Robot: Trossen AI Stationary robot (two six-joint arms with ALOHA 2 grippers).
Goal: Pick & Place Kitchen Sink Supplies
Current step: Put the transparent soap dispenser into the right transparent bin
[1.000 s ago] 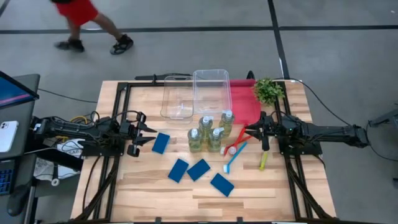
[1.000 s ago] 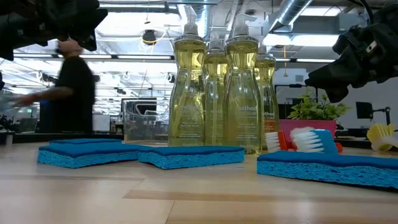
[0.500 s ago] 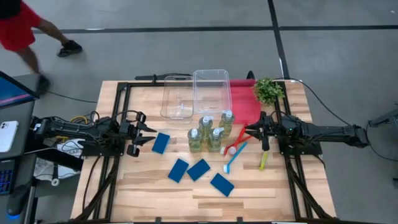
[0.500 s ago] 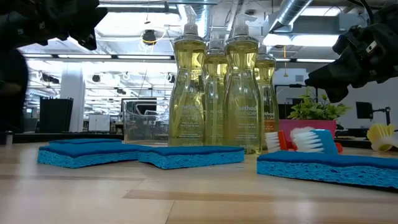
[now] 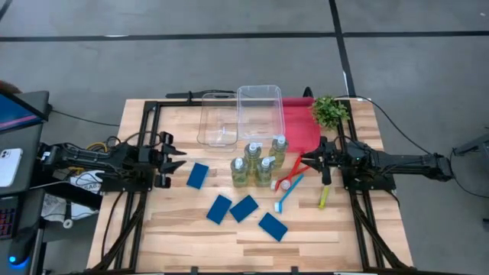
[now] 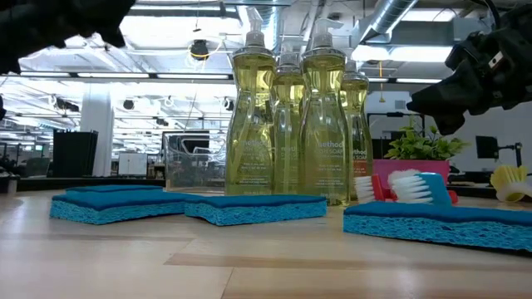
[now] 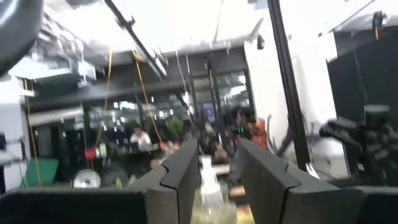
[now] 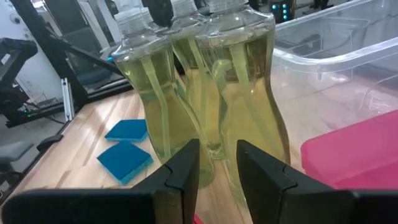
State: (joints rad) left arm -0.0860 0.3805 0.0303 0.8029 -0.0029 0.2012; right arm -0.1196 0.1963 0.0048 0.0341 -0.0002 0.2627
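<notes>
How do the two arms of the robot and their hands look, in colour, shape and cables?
Both arms are dark, nearly black, slim and jointed. The left arm carries yellow and white cables near its base. The right arm has several links and black cables. The left hand and the right hand each have two flat, dark, angular fingers.

On the bench (image 5: 176, 237), four pump bottles (image 5: 258, 162) stand clustered at the centre just before two bins (image 5: 238, 113), with a tray (image 5: 302, 126) and plant (image 5: 329, 111) to their right, four sponges (image 5: 243, 208) before them, and three brushes (image 5: 294, 187) at their right.
</notes>
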